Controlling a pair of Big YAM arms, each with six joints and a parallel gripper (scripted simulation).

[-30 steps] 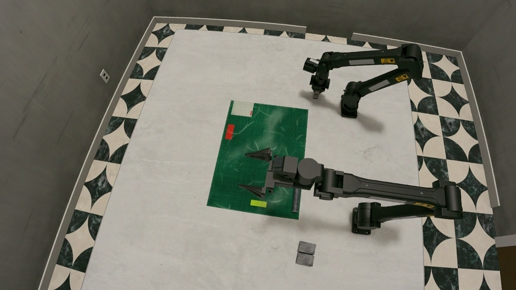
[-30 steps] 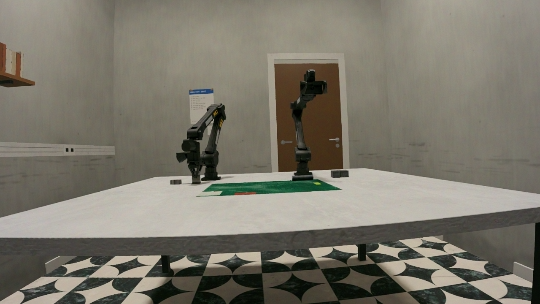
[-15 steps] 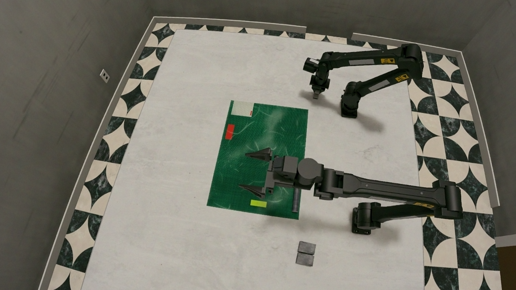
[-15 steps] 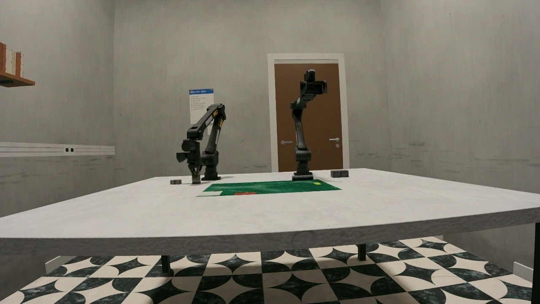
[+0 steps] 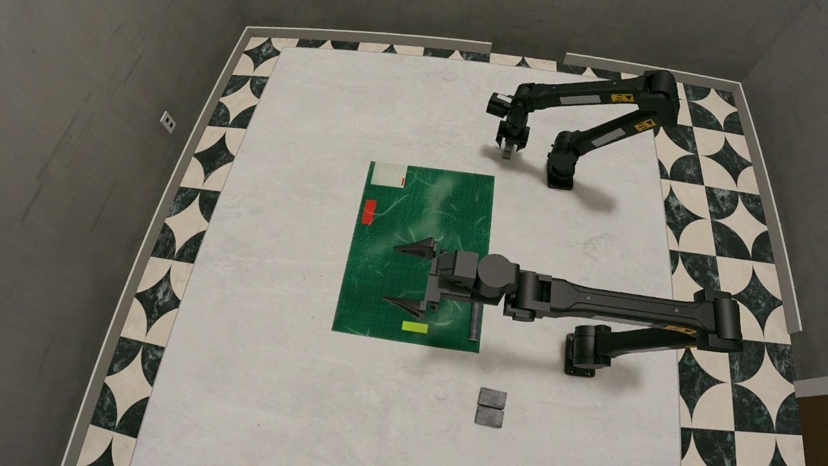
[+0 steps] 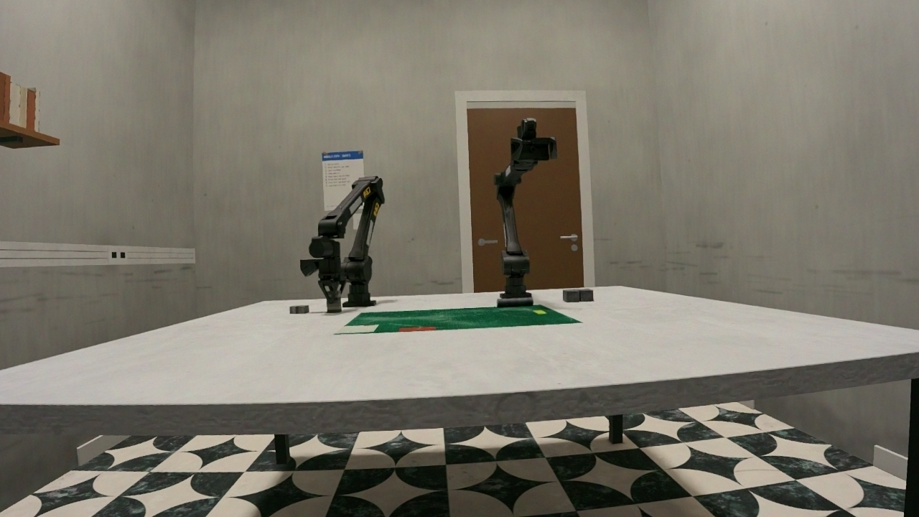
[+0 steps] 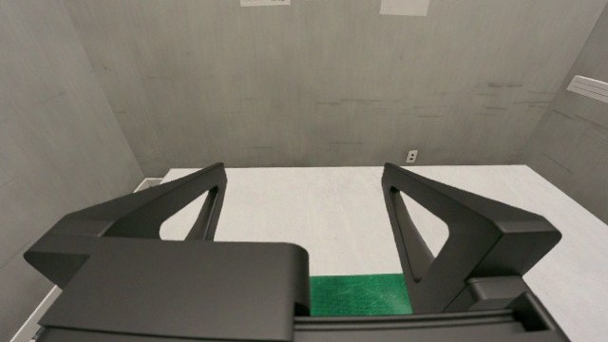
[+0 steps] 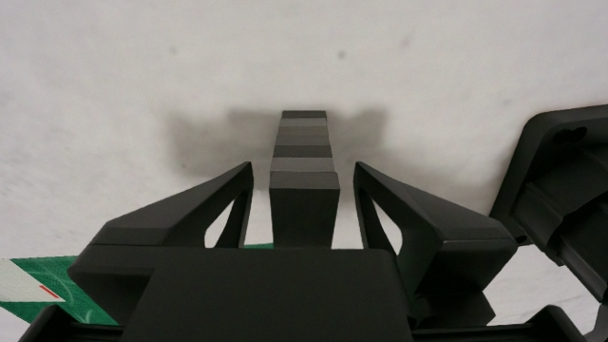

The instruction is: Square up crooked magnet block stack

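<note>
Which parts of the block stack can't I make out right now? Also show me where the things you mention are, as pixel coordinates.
- Far side of the stack [image 5: 506, 155] [image 6: 333, 308] [image 8: 304, 164], right wrist: faces away, behind the near blocks.
- Upper stack, top view: under the right gripper [image 5: 507, 151] [image 6: 332, 296] [image 8: 303, 171].
- Seams between blocks, exterior: too small.
- Whole stack, left wrist: outside the frame.
</note>
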